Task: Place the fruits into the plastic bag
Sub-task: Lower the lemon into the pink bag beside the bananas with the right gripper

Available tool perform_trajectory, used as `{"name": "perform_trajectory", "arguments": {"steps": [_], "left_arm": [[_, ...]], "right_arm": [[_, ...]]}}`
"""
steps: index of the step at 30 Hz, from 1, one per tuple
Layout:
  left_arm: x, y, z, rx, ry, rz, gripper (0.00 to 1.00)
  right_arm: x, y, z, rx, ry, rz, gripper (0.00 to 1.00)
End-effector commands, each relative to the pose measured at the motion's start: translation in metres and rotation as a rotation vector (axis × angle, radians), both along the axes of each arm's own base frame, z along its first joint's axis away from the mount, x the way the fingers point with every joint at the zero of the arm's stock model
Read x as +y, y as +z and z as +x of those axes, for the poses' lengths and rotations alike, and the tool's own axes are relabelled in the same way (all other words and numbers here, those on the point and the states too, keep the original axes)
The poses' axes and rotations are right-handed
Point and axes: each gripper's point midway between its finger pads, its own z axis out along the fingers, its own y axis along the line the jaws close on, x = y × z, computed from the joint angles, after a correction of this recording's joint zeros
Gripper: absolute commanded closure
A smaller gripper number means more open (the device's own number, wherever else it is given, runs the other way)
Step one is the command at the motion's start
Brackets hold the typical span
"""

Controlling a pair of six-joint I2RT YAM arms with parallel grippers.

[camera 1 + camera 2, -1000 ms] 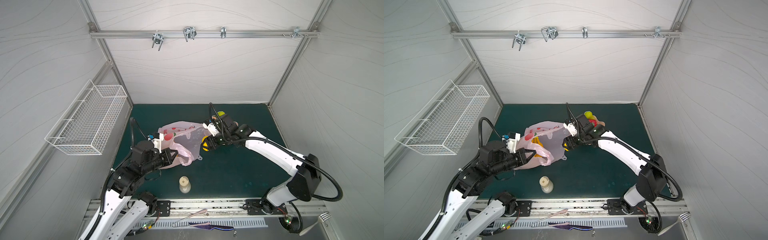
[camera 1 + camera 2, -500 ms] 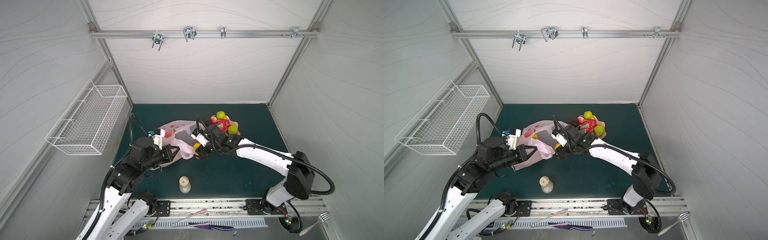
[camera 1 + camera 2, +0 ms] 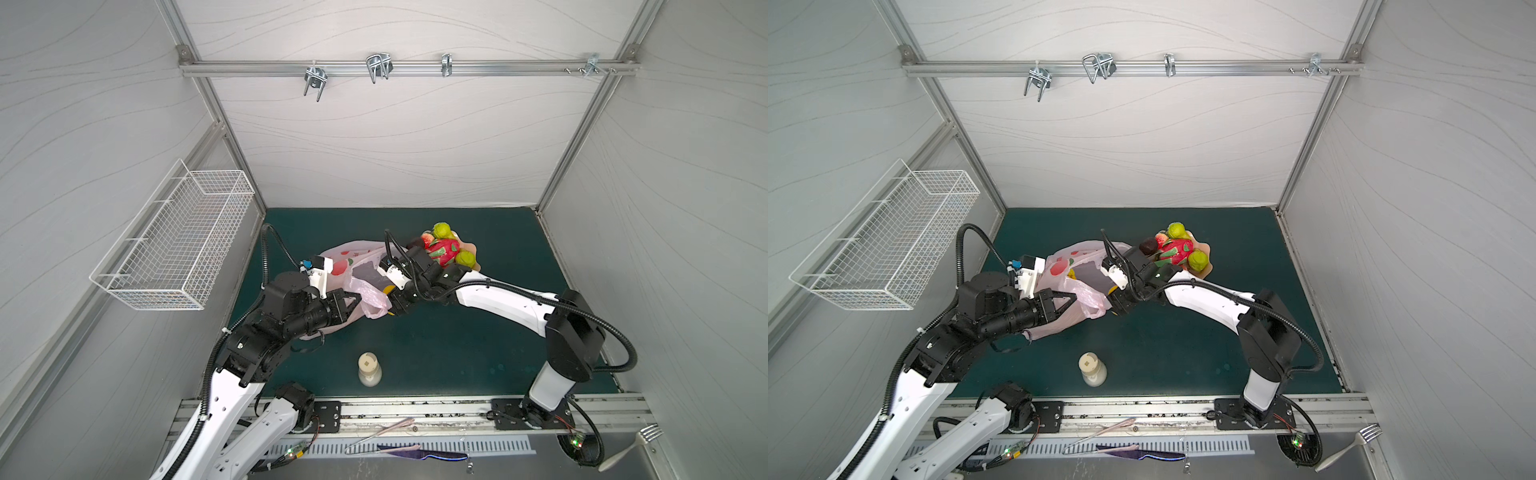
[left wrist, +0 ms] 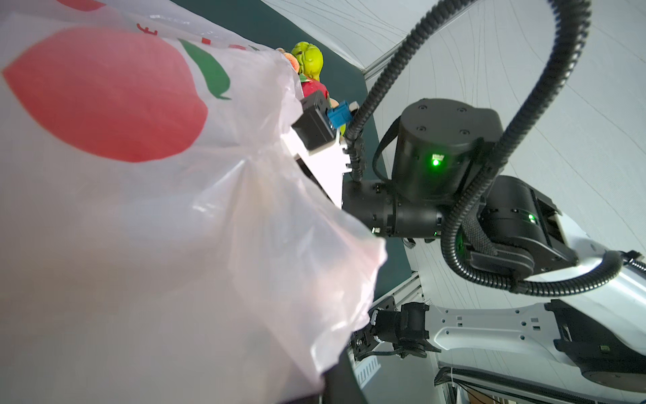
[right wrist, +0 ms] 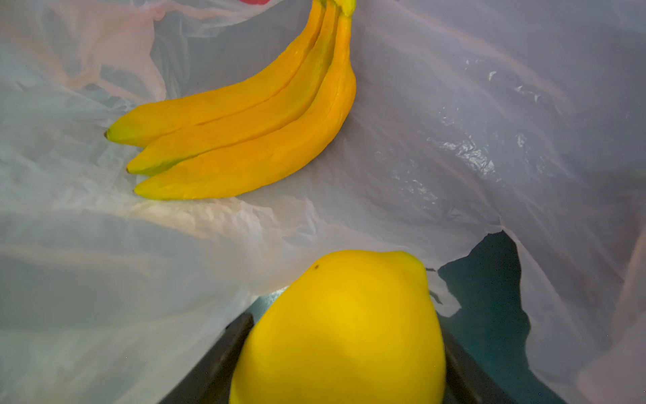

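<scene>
Inside the plastic bag, we log bananas; at its four o'clock mouth, right gripper pinching lemon; at six o'clock, left gripper clamped on its rim.

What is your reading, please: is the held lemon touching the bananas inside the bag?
Apart. The right wrist view shows a strip of bare plastic bag between the lemon and the bananas.

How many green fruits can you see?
2. The far green pear sits at the back of the dish, the near green pear on its right side. More may hide underneath or in the bag.
</scene>
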Motion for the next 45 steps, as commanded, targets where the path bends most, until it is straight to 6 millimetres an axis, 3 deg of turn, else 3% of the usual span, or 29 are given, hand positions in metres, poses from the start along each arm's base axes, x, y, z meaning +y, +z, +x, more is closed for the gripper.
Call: {"name": "perform_trajectory", "arguments": {"steps": [1, 10, 18, 24, 36, 45], "left_arm": [[-0.001, 0.013, -0.003, -0.047, -0.032, 0.012, 1.0], [0.01, -0.004, -0.006, -0.025, -0.015, 0.097, 1.0], [0.005, 0.001, -0.001, -0.04, -0.012, 0.063, 1.0], [0.001, -0.002, 0.002, -0.031, -0.02, 0.042, 1.0], [0.002, -0.02, 0.004, 0.006, -0.005, 0.055, 1.0], [0.006, -0.03, 0.002, 0.009, 0.008, 0.067, 1.0]], "right_arm": [[0.006, 0.011, 0.013, 0.012, 0.01, 0.04, 0.62], [0.024, 0.011, 0.024, 0.095, 0.029, 0.073, 0.63], [0.039, 0.004, 0.019, 0.172, 0.004, 0.091, 0.65], [0.057, 0.003, 0.012, 0.323, -0.098, 0.184, 0.62], [0.104, -0.015, -0.016, 0.653, -0.209, 0.295, 0.58], [0.13, -0.021, -0.055, 0.865, -0.165, 0.297, 0.55]]}}
